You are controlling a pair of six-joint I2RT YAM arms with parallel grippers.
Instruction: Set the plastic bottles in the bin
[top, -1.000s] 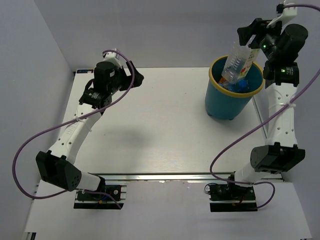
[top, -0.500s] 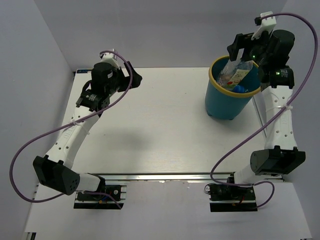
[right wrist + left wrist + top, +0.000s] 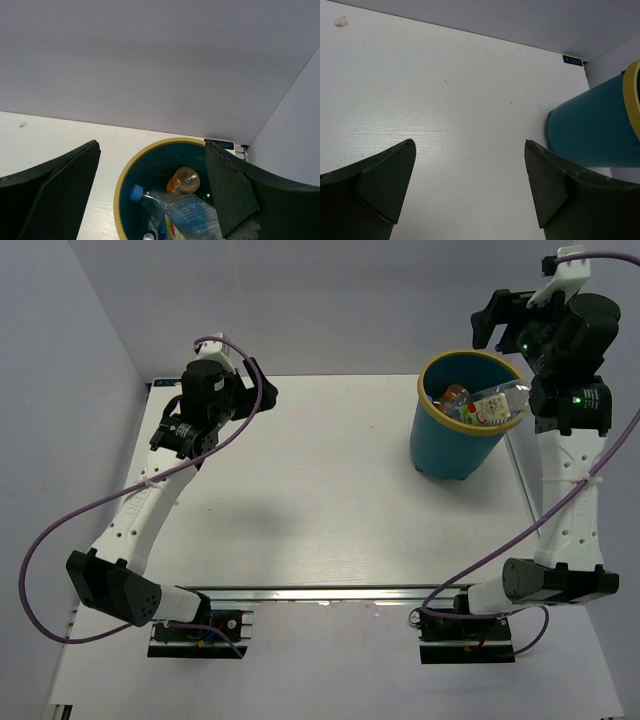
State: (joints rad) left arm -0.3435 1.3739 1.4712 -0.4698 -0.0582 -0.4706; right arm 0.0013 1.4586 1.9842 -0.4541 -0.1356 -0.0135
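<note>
The teal bin (image 3: 455, 448) with a yellow rim stands at the back right of the table; it also shows in the left wrist view (image 3: 592, 127). Several plastic bottles lie inside it: a clear bottle with a label lies on top, and an orange-filled bottle (image 3: 183, 181) stands behind it. They show in the top view too (image 3: 488, 405). My right gripper (image 3: 507, 320) is open and empty above the bin's far rim (image 3: 125, 175). My left gripper (image 3: 262, 390) is open and empty over the table's back left.
The white table (image 3: 320, 500) lies between grey walls on the left, back and right. A metal rail (image 3: 330, 592) runs along the near edge by the arm bases.
The clear bottle held by my right gripper a second ago has dropped into the bin. The right gripper has opened and lifted away. The left arm shifted slightly.
</note>
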